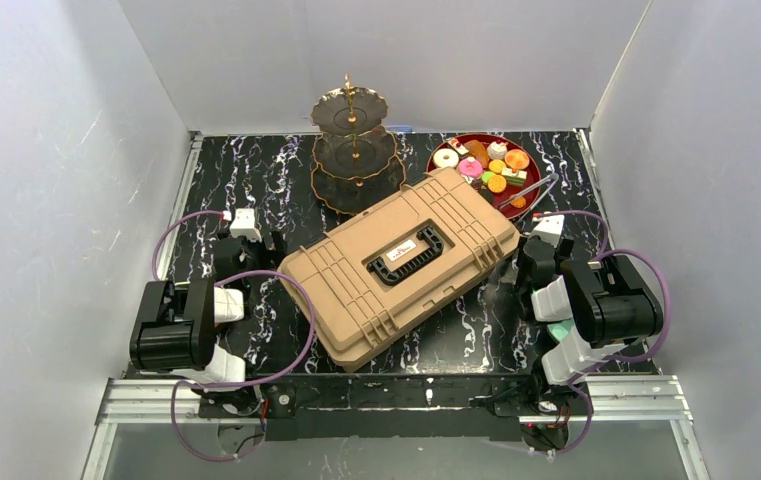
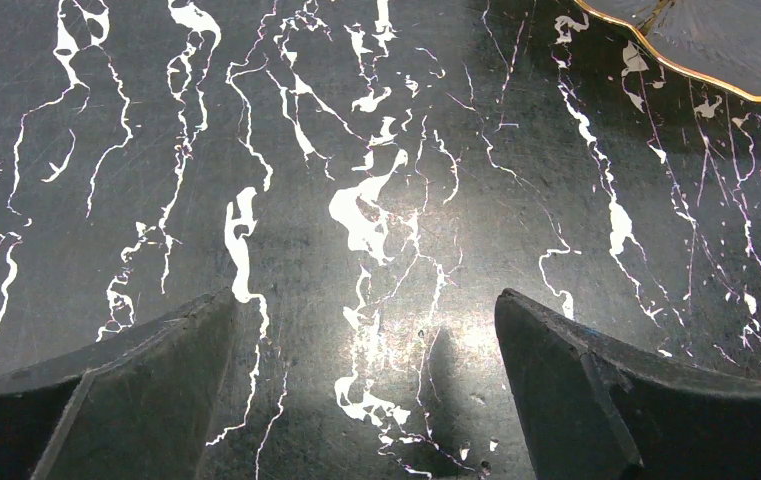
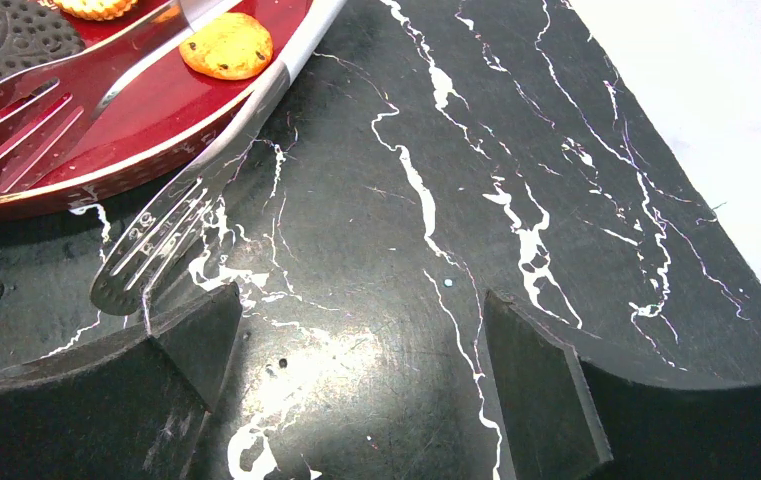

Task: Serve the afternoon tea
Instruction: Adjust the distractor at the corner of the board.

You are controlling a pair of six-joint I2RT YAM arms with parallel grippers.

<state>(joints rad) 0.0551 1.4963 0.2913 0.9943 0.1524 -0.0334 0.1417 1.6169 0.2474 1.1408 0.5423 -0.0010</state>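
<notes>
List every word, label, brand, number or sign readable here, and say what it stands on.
White label on the case: print too small to read.
Dark biscuit on the red plate: an embossed mark, not legible.
No other text shows in any view.

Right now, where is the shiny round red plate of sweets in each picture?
Top external: the shiny round red plate is at the back right.
Left wrist: not in it.
Right wrist: top left corner.
Shared landmark: the black, white-veined marble tabletop, in all three views.
</notes>
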